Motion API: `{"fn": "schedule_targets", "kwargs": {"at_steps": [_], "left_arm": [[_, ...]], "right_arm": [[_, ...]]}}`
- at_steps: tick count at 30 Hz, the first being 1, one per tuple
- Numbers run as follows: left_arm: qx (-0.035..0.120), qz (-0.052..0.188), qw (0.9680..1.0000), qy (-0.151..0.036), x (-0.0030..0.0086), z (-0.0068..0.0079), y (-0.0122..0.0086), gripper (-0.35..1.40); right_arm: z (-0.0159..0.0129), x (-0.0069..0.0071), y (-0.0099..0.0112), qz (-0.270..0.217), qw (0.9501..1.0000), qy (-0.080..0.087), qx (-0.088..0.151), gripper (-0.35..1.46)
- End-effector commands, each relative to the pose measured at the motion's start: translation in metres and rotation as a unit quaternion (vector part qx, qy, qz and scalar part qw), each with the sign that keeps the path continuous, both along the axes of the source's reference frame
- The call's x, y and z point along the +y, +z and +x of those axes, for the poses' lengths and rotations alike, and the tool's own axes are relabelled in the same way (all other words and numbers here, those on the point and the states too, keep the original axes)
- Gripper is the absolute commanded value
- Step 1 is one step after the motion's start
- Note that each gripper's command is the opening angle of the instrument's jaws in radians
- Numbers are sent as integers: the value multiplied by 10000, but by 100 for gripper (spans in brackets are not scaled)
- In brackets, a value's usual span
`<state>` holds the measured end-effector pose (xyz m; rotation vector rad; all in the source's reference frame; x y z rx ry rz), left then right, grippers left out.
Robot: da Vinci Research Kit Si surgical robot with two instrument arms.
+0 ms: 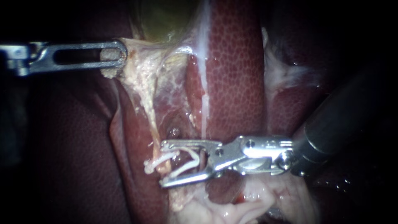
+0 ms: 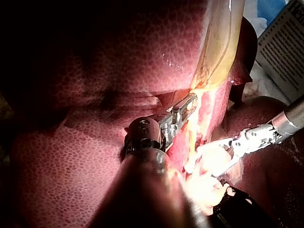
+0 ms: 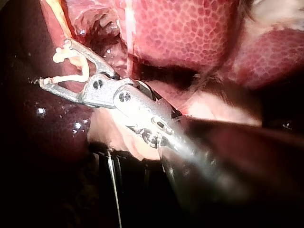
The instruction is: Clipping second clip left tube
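Left instrument: the left instrument (image 1: 114,58) came in from the left, across the dark side of the liver (image 1: 236,74).
Left claw: it was clamped on pale, ragged tissue (image 1: 139,62) just under the gallbladder (image 1: 166,16), and the tissue was stretched taut.
Tube: the tube (image 1: 152,120) ran as a thin pale strand from that gripped tissue down a groove in the liver, and its lower end reached in between the two halves of the right claw.
Right instrument: the right instrument (image 1: 163,164) came in from the right, low over the liver, with its shaft dark and its metal end bright.
Right claw: it stood wide apart with a white clip (image 1: 192,154) seated inside, one leg against each half, so it was holding the clip.
Clip: it was open, straddling the tube near the strand's lower end; the right wrist view showed its white legs (image 3: 83,71) reaching to the claw's tips.
Below the claw: pale, wet tissue (image 1: 232,207) lay bunched at the liver's lower edge.
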<state>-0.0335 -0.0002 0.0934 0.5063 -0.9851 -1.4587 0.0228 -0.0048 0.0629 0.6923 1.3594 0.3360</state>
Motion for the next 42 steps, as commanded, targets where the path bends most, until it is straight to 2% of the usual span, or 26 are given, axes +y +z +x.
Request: {"fn": "schedule_targets", "kwargs": {"at_steps": [1,16,30,35,42], "left_arm": [[2,0,10000,-1,0,0,-1,-35],[4,-1,10000,-4,-1,0,-1,-35],[7,-2,10000,-7,-1,0,-2,-35],[7,-2,10000,-7,-1,-1,-2,-35],[8,-2,10000,-8,-1,-1,-2,-35]], "right_arm": [[0,1,1,0,10000,-3,-2,60],[0,16,22,11,10000,16,-11,60],[16,20,27,50,10000,3,-2,60],[22,17,28,149,9999,-70,32,60],[31,13,20,356,9987,-323,173,60]]}}
